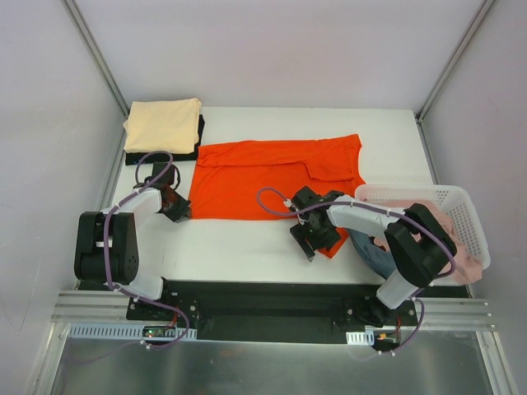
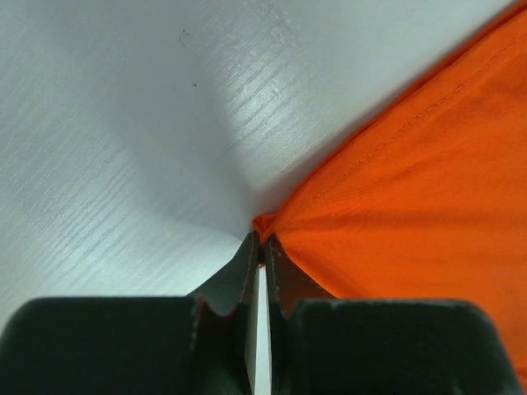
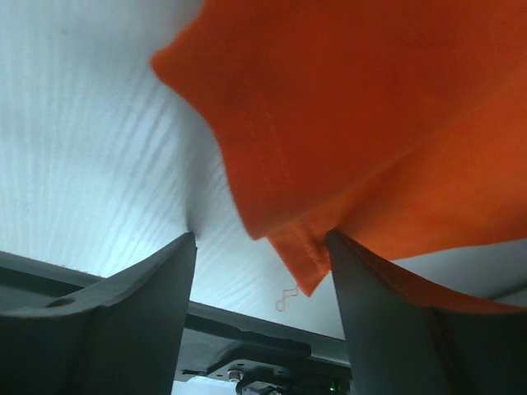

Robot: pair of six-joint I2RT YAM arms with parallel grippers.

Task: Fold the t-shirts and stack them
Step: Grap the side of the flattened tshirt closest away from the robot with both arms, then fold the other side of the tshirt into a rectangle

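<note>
1. The left gripper [image 2: 259, 247] is pinched tight on the near-left corner of the orange-red t-shirt [image 1: 272, 177], and the cloth puckers into creases at the bite.
2. The right gripper [image 3: 259, 240] stands wide, with a stitched hem corner drooping between its fingers.
3. The shirt lies spread, mostly flat, across the middle of the white table [image 1: 247, 255].
4. At the far-left corner, a folded cream t-shirt [image 1: 163, 123] sits on a black t-shirt [image 1: 198, 136].

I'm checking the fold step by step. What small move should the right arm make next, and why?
Probably shut the right gripper: it stands open with a corner of the bright orange-red cloth t-shirt hanging between its fingers, while the left gripper is shut on another corner.
</note>
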